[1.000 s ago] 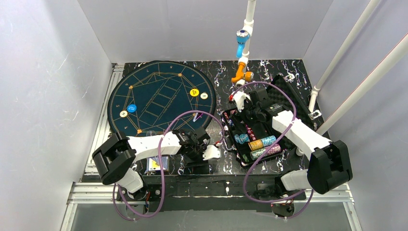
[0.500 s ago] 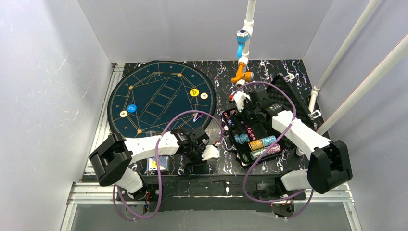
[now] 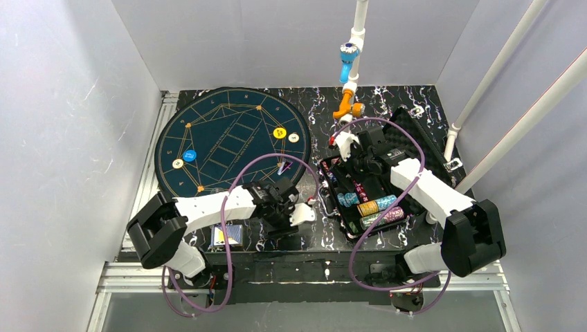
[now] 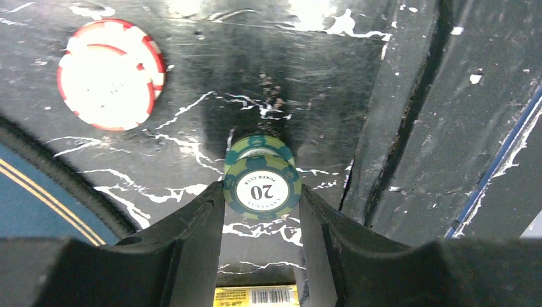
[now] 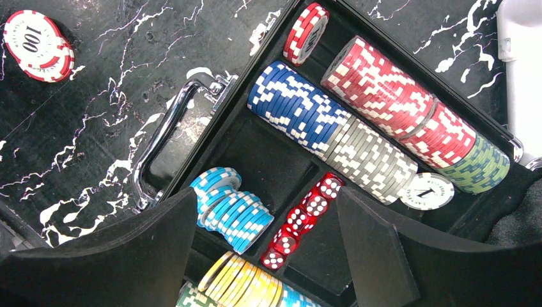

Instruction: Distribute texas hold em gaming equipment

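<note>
Green-edged round "20" chips (image 4: 262, 187) sit pinched between L gripper (image 4: 262, 195) fingers, faces toward wrist cam; blue round felt mat (image 4: 32, 198) lies just left. R gripper (image 5: 266, 197) stands wide, empty, over black foam case (image 5: 262, 160).

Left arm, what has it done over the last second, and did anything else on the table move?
The left end effector edged slightly away from the arm bases, toward the round mat, with its elbow swinging outward. It closed a little onto the green 20 chips, now pinched in it. The right end effector stayed open over the case, and the yellow chip on the mat did not move.
</note>
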Tool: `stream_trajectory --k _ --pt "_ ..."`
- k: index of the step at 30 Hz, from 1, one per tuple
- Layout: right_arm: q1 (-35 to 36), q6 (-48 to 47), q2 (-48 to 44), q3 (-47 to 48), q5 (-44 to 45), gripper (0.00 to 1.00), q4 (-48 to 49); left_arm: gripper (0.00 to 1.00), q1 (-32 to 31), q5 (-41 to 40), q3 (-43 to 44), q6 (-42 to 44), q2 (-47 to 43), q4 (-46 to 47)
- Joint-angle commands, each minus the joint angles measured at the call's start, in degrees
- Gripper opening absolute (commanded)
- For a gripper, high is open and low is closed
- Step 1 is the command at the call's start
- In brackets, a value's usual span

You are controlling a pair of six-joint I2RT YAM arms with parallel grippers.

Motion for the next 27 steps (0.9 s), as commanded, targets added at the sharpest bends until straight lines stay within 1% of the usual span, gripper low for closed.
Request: stream_trajectory --k 1,5,10,16,19,23,25,26,27 --pt "-0.20 0.48 0.01 0.66 -0.26 0.88 1.71 0.26 3.53 2.72 3.09 -0.66 -2.29 -2.00" --pt "-0.20 0.43 -0.10 0.66 -0.18 0.88 1.70 0.24 9.87 5.07 4.92 0.02 -3.95 -3.62" --pt "-0.20 0.34 -0.10 0.61 -0.29 0.88 1.71 0.24 20.60 6.48 8.48 2.92 -3.20 -5.29" --pt "-0.20 0.39 -0.17 0.49 -0.25 0.88 1.63 0.24 32.77 5.88 14.64 5.90 5.55 -4.38" --pt "-0.21 0.38 -0.23 0.39 -0.10 0.88 1.59 0.24 36.94 4.88 17.03 6.96 10.03 -3.02" --pt "-0.20 0.28 -0.20 0.29 0.07 0.88 1.71 0.25 40.77 4.61 20.08 7.48 14.92 -2.31" --pt "-0.20 0.30 -0.11 0.37 -0.01 0.88 1.71 0.28 42.25 4.27 21.50 7.54 16.72 -2.13" --pt "-0.20 0.29 -0.10 0.31 0.01 0.88 1.71 0.33 42.96 4.02 22.08 7.42 17.27 -1.94" --pt "-0.25 0.23 -0.10 0.37 0.04 0.88 1.66 0.41 43.97 3.66 22.58 7.12 17.73 -1.71"
